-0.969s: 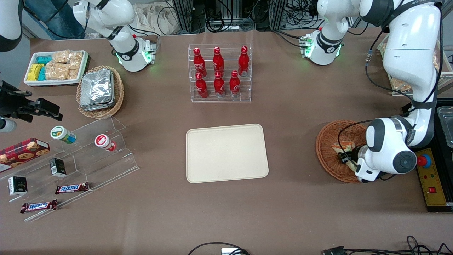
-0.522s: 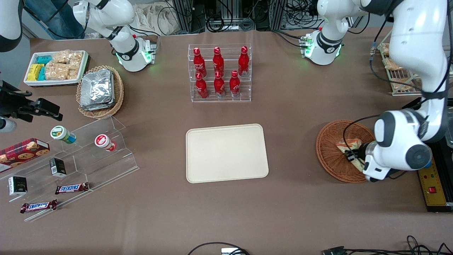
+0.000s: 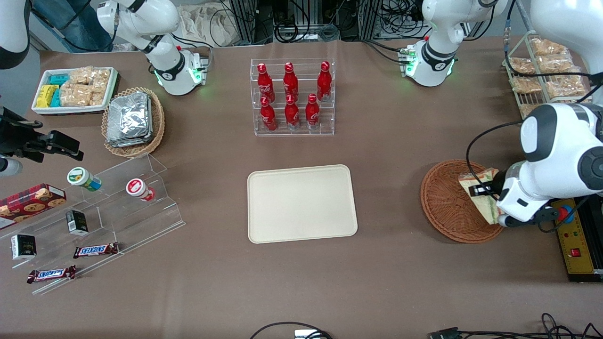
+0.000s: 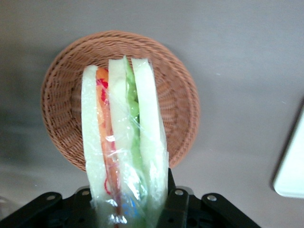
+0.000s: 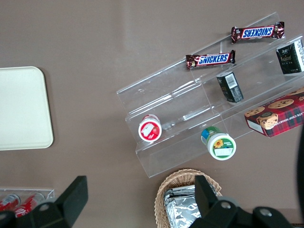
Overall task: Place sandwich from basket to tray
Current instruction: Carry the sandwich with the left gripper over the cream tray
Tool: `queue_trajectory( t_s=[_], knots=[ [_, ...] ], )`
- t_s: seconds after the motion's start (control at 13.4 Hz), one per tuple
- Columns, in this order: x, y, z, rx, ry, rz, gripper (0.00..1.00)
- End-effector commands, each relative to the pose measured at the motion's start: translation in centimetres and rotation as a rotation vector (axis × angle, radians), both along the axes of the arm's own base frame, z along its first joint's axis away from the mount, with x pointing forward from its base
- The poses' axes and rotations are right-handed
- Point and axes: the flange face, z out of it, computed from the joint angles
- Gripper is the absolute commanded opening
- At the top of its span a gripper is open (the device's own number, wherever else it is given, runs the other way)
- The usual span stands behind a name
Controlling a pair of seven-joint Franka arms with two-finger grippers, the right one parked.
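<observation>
My left gripper (image 3: 487,194) (image 4: 127,202) is shut on the sandwich (image 3: 480,194) (image 4: 123,137), a plastic-wrapped wedge of pale bread with orange, red and green filling. It hangs in the air above the round reddish-brown wicker basket (image 3: 447,202) (image 4: 61,95), over the part of the basket toward the working arm's end. Nothing lies in the basket. The cream-beige tray (image 3: 301,203) (image 4: 292,175) (image 5: 21,108) sits bare at the middle of the table, well apart from the gripper.
A clear rack of red bottles (image 3: 292,96) stands farther from the camera than the tray. A tan basket of foil packets (image 3: 133,121), a white snack bin (image 3: 74,89) and a clear stepped stand (image 3: 94,221) lie toward the parked arm's end. A wire snack rack (image 3: 541,70) and a control box (image 3: 577,240) flank the basket.
The gripper has risen out of the basket with the sandwich in it and shifted toward the working arm's end. The basket is now bare.
</observation>
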Motion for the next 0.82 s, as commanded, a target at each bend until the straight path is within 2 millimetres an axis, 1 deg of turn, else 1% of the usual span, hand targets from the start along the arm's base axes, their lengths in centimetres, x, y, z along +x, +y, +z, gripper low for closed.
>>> queue_trajectory(
  t_s=[0.0, 0.3, 0.52, 0.67, 0.75],
  knots=[
    [0.4, -5.0, 2.1, -0.024, -0.003, -0.051, 0.45],
    [-1.1, -12.6, 1.1, -0.040, 0.026, -0.059, 0.45],
    [-2.0, -17.1, 0.0, -0.069, 0.046, -0.084, 0.45],
    [-2.7, -21.5, -0.4, -0.075, 0.051, -0.089, 0.45],
    [-2.9, -23.2, -1.1, -0.073, 0.059, -0.088, 0.45]
  ],
)
